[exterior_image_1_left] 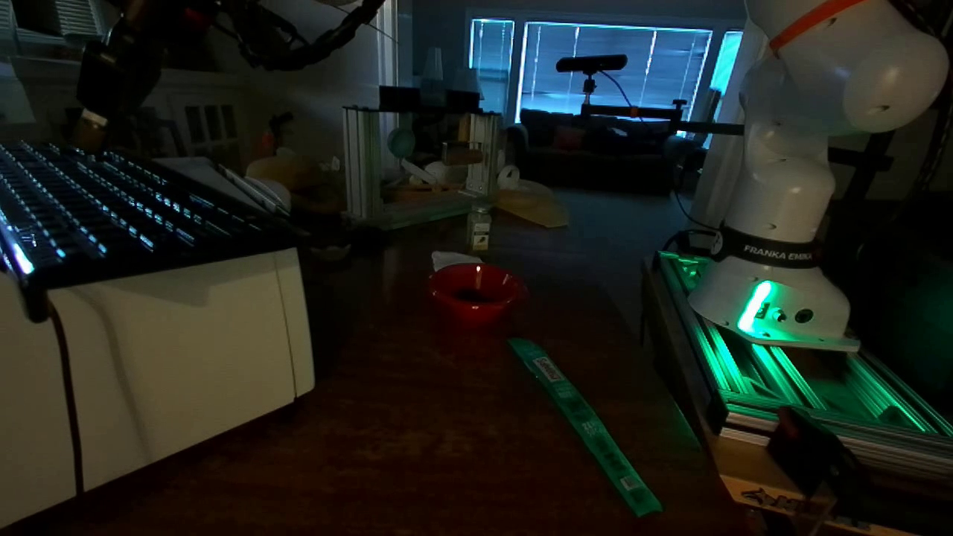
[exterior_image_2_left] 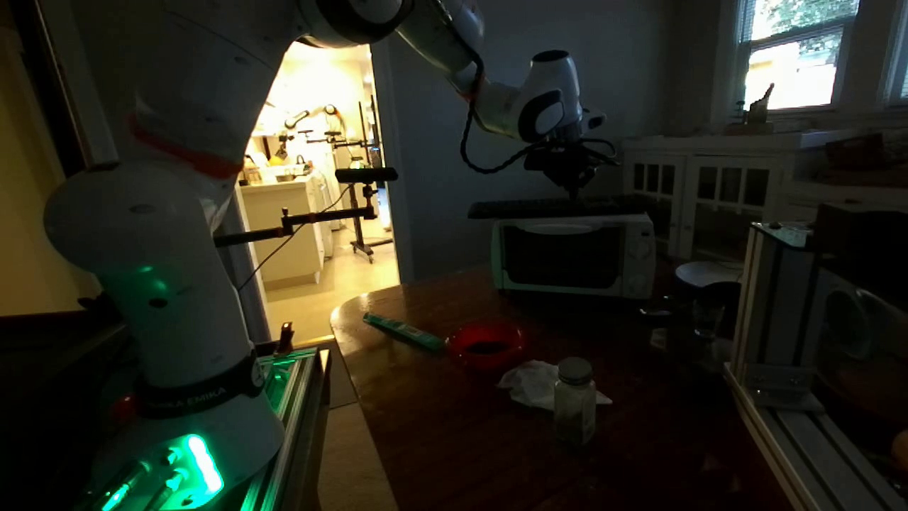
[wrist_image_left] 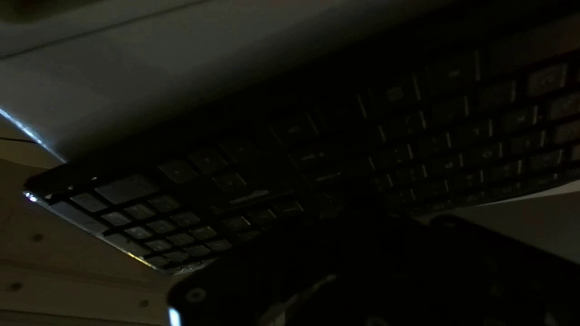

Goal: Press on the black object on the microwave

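Observation:
The black object is a black keyboard with glinting keys, lying on top of the microwave; it shows in both exterior views (exterior_image_1_left: 126, 208) (exterior_image_2_left: 521, 209) and fills much of the wrist view (wrist_image_left: 181, 179). The microwave is a white boxy appliance (exterior_image_1_left: 193, 357); in an exterior view (exterior_image_2_left: 639, 266) its dark glass door and knobs show, and its white top shows in the wrist view (wrist_image_left: 113, 77). My gripper (exterior_image_1_left: 91, 135) points down at the keyboard's keys, its tip at or just above them; contact is unclear. It looks shut and empty, a single narrow tip (exterior_image_2_left: 573, 191), very dark in the wrist view (wrist_image_left: 362, 199).
A red bowl (exterior_image_1_left: 476, 298), a green packet (exterior_image_1_left: 584, 424) and a glass jar (exterior_image_2_left: 574, 408) stand or lie on the table. A crumpled white sheet (exterior_image_2_left: 528, 383) is beside the jar. A cable (exterior_image_1_left: 68, 402) hangs down the microwave. A metal frame (exterior_image_2_left: 762, 305) stands beyond.

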Available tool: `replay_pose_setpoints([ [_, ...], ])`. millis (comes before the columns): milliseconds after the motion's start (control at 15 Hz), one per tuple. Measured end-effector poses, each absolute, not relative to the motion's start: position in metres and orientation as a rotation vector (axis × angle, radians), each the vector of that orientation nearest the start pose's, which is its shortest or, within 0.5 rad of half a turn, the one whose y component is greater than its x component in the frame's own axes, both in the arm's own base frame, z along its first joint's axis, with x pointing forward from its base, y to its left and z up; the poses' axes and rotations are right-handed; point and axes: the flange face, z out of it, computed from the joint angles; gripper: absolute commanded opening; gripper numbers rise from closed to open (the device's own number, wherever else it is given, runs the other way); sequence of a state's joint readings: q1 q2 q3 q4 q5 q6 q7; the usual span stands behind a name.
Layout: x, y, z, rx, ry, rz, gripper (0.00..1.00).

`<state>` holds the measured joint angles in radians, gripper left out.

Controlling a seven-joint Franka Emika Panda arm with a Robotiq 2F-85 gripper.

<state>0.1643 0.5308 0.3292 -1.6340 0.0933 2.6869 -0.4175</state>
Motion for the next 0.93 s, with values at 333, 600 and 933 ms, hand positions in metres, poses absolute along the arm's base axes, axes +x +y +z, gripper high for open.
replay_pose_setpoints([
  [333, 0.660, 0.304, 0.379, -2.608, -1.011, -0.809, 0.00],
  [600, 0.661, 0.304, 0.375, -2.604, -1.004, -0.827, 0.00],
  [933, 0.660, 0.307, 0.372, -2.597, -1.001, -0.835, 0.00],
])
